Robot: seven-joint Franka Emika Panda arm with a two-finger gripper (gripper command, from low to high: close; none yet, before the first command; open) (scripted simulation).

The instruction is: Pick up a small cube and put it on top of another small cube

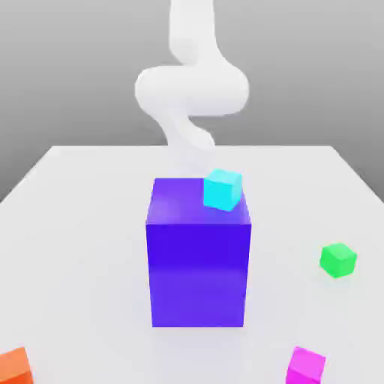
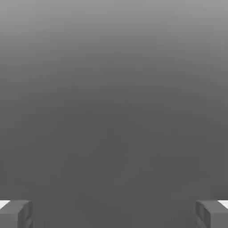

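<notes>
Magenta small cube (image 1: 306,366), bright, flat-faced | gripper (image 2: 114,214) spread wide, nothing between its fingers

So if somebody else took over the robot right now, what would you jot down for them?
Gripper: open, holding nothing.
Magenta cube: on the table, near the exterior view's bottom edge, right of center.
Other small cubes: green and orange on the table; cyan atop the big blue block.
Done: no small cube stacked on another.
Left: pick one up, place it on another.
</notes>
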